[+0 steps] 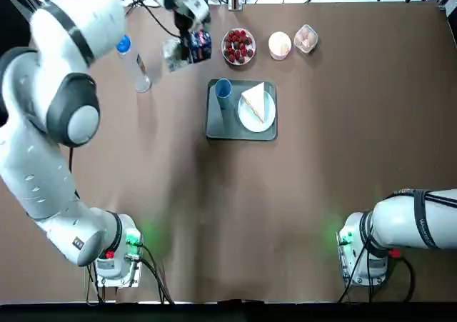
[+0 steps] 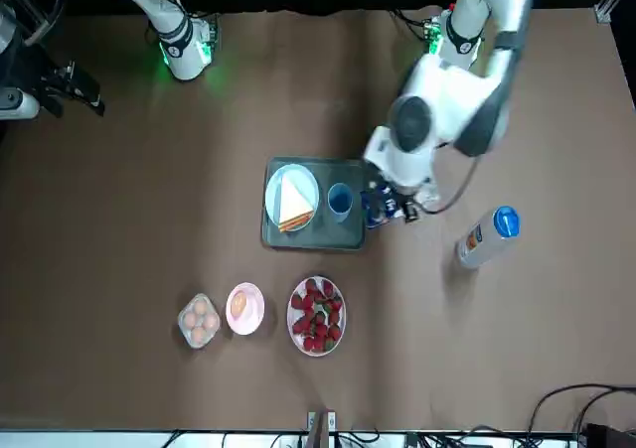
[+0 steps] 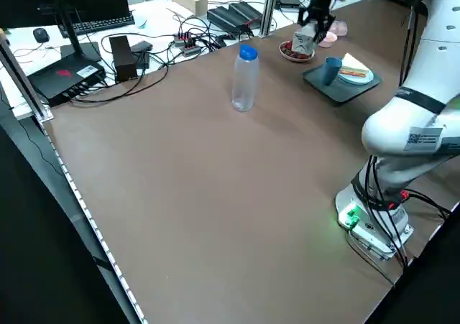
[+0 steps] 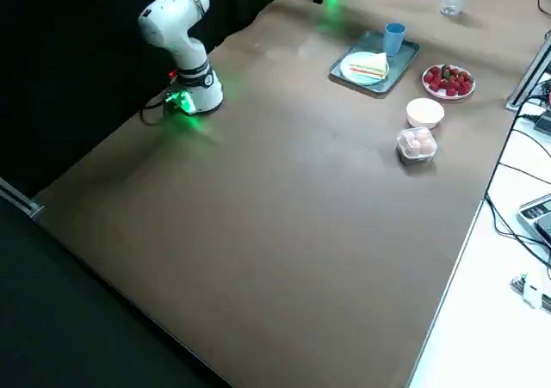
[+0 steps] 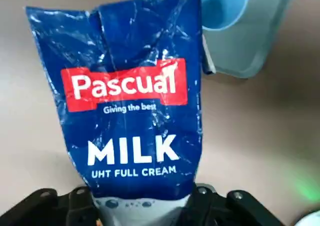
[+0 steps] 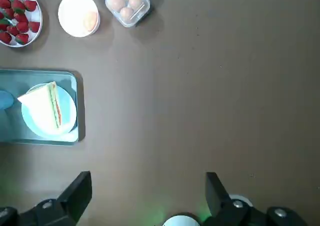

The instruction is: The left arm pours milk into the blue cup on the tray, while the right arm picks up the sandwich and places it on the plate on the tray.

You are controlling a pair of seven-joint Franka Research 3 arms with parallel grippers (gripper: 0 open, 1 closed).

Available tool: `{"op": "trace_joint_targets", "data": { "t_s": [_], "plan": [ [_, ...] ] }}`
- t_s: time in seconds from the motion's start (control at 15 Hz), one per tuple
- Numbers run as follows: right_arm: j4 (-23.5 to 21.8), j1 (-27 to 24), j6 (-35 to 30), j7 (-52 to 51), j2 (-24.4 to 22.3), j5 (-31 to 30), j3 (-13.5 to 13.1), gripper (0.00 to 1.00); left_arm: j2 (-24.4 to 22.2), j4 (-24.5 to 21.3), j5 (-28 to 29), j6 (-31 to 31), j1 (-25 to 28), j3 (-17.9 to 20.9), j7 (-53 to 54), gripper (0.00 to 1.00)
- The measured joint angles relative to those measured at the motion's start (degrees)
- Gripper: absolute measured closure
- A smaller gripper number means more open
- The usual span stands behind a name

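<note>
The milk carton (image 5: 135,110) is gripped between the jaws of the left gripper (image 5: 142,206), held above the table on the left arm's side of the tray (image 1: 220,128), near the blue cup (image 1: 223,90). The jaws of the right gripper (image 6: 149,178) are spread wide with nothing held between them, over the table on the robot's right, well apart from the tray.

The sandwich half of the task is judged done: the sandwich wedge (image 1: 254,97) is seen lying on the white plate (image 1: 255,126), which is set on the tray beside the cup. The pouring is judged to be left: only blue is seen inside the cup, and no stream is shown. For that, the carton would need to be brought over the cup and tipped.
</note>
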Motion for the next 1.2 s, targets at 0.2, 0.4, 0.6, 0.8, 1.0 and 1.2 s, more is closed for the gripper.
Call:
{"op": "trace_joint_targets", "data": {
  "t_s": [0.2,0.4,0.6,0.8,1.0,1.2],
  "plan": [
    [0.0,0.0,0.0,0.0,0.0,0.0,0.0,0.00,-4.1,0.1,-10.3,-4.6,7.6,-0.2,8.2,0.50],
    [0.0,0.0,0.0,0.0,0.0,0.0,0.0,0.00,-7.7,0.1,-23.9,-13.1,18.4,-0.4,16.3,0.50],
    [0.0,0.0,0.0,0.0,0.0,-0.1,-0.2,0.00,-8.0,0.7,-30.9,-19.9,27.7,-0.5,24.9,0.50],
    [0.0,0.0,0.0,0.0,-0.1,-0.1,-0.2,0.00,-8.1,1.5,-36.2,-26.5,37.3,-0.6,34.4,0.50],
    [0.0,0.0,0.0,0.0,-0.1,-0.1,-0.3,0.00,-7.7,1.5,-38.8,-31.5,46.1,-0.6,43.6,0.50],
    [0.0,0.0,0.0,0.0,-0.1,-0.1,-0.3,0.00,-5.2,1.4,-41.6,-32.7,54.5,-0.5,54.9,0.50]
  ]
}}
